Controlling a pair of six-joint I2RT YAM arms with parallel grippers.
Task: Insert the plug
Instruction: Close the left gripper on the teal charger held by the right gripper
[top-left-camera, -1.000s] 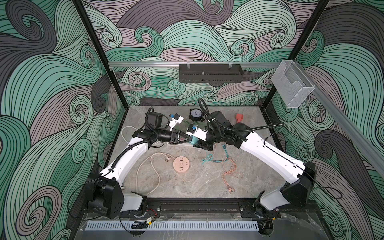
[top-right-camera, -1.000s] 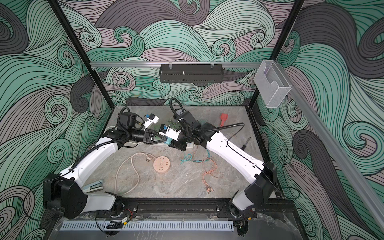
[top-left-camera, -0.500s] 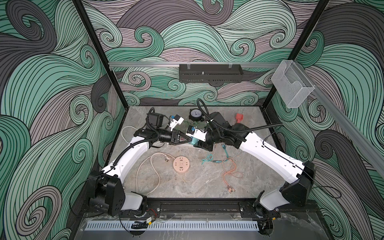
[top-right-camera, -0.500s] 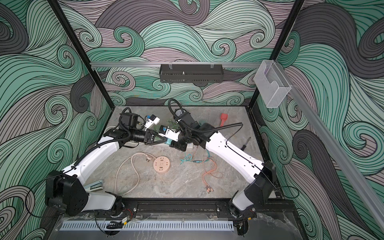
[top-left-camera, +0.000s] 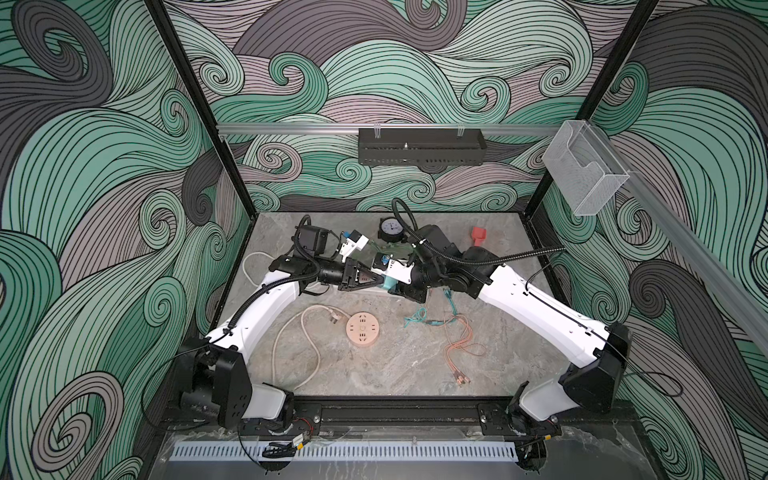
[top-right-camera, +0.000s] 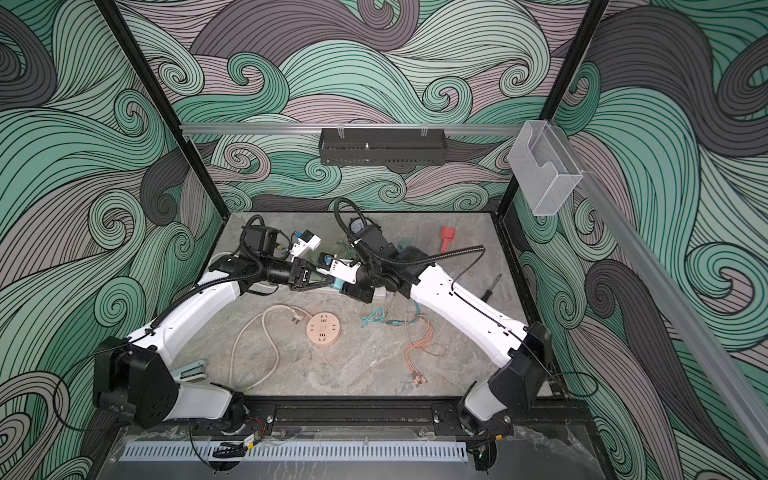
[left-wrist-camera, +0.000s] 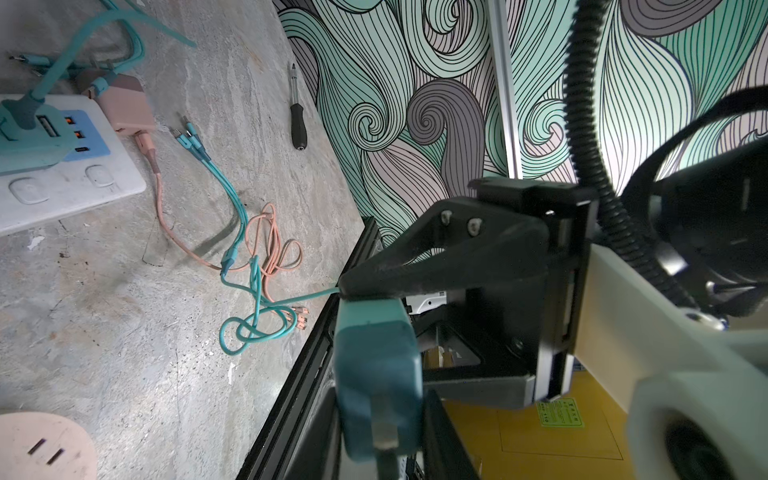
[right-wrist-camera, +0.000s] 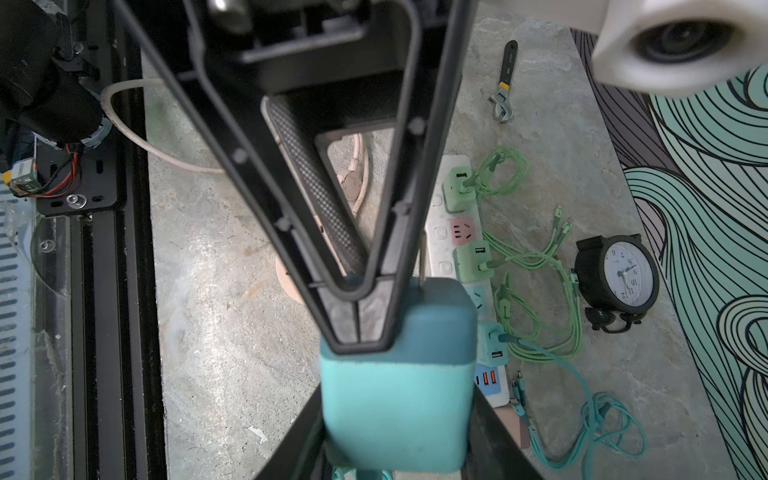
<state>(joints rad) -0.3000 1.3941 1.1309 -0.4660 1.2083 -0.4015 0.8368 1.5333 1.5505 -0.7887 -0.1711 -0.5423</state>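
Observation:
Above the middle of the table my two grippers meet tip to tip in both top views, with the teal cube plug (top-left-camera: 390, 283) (top-right-camera: 337, 285) between them. My right gripper (right-wrist-camera: 399, 419) is opening around the plug's body (right-wrist-camera: 399, 374), its fingers at both sides. My left gripper (right-wrist-camera: 357, 332) (top-left-camera: 380, 281) is nearly shut at the prong end of the plug (left-wrist-camera: 374, 365), and one metal prong (right-wrist-camera: 422, 257) shows beside its tips. The plug's teal cable (top-left-camera: 419, 322) trails down to the table. The white power strip (right-wrist-camera: 440, 232) (left-wrist-camera: 62, 195) lies below, mostly hidden by the arms in both top views.
Green chargers (right-wrist-camera: 457, 187) and a teal one (right-wrist-camera: 492, 345) occupy the strip, and a pink socket (right-wrist-camera: 462, 230) is free. Nearby lie a round peach socket hub (top-left-camera: 362, 329), orange cables (top-left-camera: 457, 349), a clock (top-left-camera: 390, 229), a screwdriver (top-right-camera: 492, 287) and a wrench (right-wrist-camera: 505, 79).
My left gripper's fingers have drawn together at the plug's prong end. Both arms have barely shifted, and the plug stays between the two grippers.

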